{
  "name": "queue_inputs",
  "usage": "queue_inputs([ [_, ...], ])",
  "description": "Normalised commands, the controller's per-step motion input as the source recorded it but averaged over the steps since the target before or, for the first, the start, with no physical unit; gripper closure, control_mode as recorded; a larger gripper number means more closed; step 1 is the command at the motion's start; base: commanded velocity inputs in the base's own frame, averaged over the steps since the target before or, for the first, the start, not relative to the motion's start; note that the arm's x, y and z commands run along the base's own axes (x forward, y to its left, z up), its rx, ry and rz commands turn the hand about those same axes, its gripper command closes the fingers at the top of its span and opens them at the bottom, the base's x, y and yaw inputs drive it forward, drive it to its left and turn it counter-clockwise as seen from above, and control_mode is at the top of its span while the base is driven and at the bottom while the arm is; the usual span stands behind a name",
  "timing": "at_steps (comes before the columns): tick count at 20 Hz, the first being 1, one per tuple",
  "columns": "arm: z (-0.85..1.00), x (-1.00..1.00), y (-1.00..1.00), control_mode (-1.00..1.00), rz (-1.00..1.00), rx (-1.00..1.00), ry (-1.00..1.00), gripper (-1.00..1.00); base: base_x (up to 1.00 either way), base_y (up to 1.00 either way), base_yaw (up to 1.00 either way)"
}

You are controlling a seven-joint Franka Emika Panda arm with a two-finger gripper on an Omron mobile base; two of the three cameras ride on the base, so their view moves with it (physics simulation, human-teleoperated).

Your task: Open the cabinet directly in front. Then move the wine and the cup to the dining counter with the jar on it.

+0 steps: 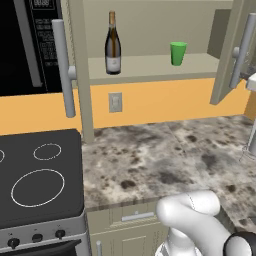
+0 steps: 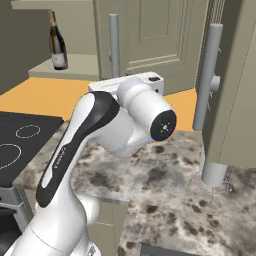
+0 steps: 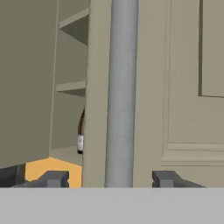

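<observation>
1. Grey bar handle (image 3: 121, 92) of the cabinet's right door (image 3: 179, 87) stands closest to the hand camera, running upright between the two dark fingertips (image 3: 52, 178). The gripper (image 3: 109, 179) is spread wide, its jaws on either side of the bar and not closed on it; whether a pad touches it I cannot tell.
2. Both doors of the cabinet (image 1: 150, 75) stand swung out in the left base view, so the opening step looks done or all but done — the right door may have a little more swing to go.
3. On the lower shelf the wine (image 1: 113, 45) stands upright to the left and the cup (image 1: 177, 53) well apart to its right, both untouched.
4. Left to do, as I judge it: let go of the handle, take each item out, and drive to the dining counter with the jar — the bulk of the task remains.
</observation>
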Motion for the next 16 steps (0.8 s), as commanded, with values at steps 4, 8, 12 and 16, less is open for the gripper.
queue_inputs([
  [4, -0.06, -1.00, -0.12, -1.00, -0.05, 0.03, -0.02, -1.00, 0.00, 0.00, 0.00],
  [8, 0.00, -0.99, 0.61, -1.00, -0.08, 0.00, -0.22, -1.00, 0.00, 0.00, 0.00],
  [12, 0.00, -0.78, 1.00, -1.00, -0.06, -0.11, -0.31, -1.00, 0.00, 0.00, 0.00],
  [16, -0.08, -0.43, 1.00, -1.00, -0.05, -0.33, -0.24, -1.00, 0.00, 0.00, 0.00],
])
